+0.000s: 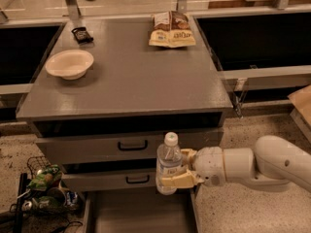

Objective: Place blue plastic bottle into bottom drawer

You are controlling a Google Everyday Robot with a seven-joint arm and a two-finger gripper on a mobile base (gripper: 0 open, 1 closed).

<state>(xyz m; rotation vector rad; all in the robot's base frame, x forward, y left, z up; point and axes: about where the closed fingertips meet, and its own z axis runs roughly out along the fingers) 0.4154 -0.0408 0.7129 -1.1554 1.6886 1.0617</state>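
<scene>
Filling most of the view, the grey cabinet (126, 81) has its two upper drawers (129, 147) shut and the bottom drawer (138, 215) pulled out at six o'clock; the part of its flat floor that shows holds nothing. The white arm (272, 161) reaches in from four o'clock. A wire basket (43, 188) on the floor at eight o'clock holds a jumble of green and dark items too small to name. On the cabinet top, a pale bowl (69, 63) at ten o'clock looks empty, and a snack bag (171, 30) lies at twelve o'clock. The blue plastic bottle (168, 158) hangs upright in front of the upper drawers, just above the right half of the open drawer. The gripper (174, 171) is clamped around its lower body at the label, cap free above. Being thin, ribbed and clear, the bottle likely weighs little and flexes under a squeeze, and its smooth wall could slip; the mid-body hold looks sound, since the ribs give some bite. Lowering it towards six o'clock seems the next step. A small dark packet (81, 34) sits at eleven o'clock.
</scene>
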